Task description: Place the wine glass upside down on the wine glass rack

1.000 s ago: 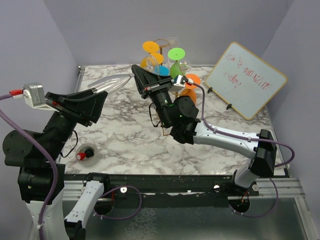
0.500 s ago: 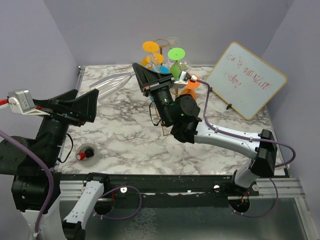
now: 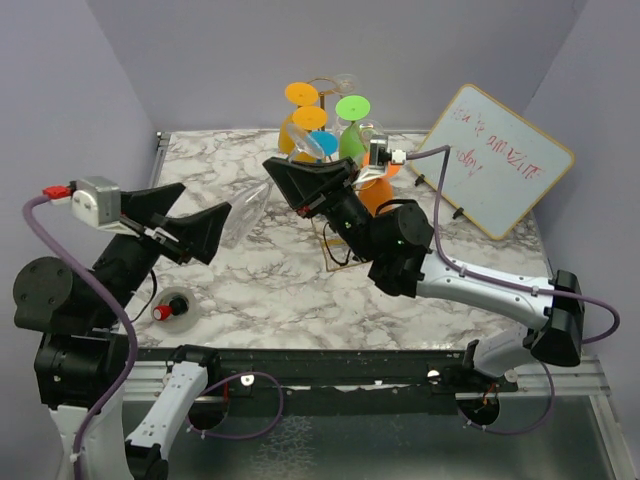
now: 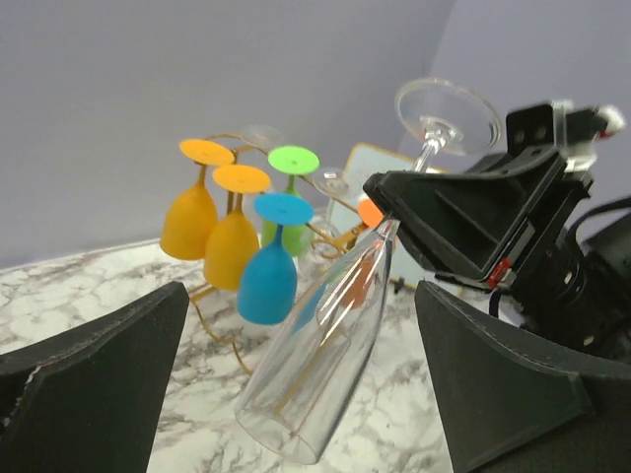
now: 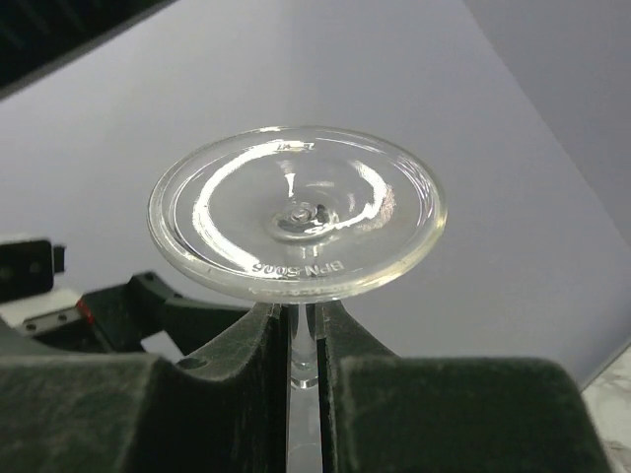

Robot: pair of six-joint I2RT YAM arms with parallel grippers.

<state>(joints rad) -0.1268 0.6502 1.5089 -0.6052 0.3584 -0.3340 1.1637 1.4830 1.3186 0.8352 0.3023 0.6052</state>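
Observation:
The clear wine glass (image 4: pixel 325 345) hangs tilted above the table, foot (image 5: pixel 296 212) up and mouth down toward the near left. My right gripper (image 5: pixel 304 340) is shut on its thin stem just under the foot; it also shows in the top view (image 3: pixel 292 187). My left gripper (image 3: pixel 205 232) is open, its fingers (image 4: pixel 94 379) spread just short of the bowl without touching it. The golden wire wine glass rack (image 3: pixel 335 240) stands at the back centre. It carries upside-down orange (image 4: pixel 192 222), blue (image 4: pixel 268 281) and green glasses.
A whiteboard (image 3: pixel 492 160) on a small easel leans at the back right. A small red-capped object (image 3: pixel 168 307) sits on the marble table (image 3: pixel 270 290) near the left arm's base. Purple walls close in the left, back and right.
The right arm has drawn back toward the near side and tipped the glass from nearly level to mouth-down. The left gripper has opened wider beside the bowl.

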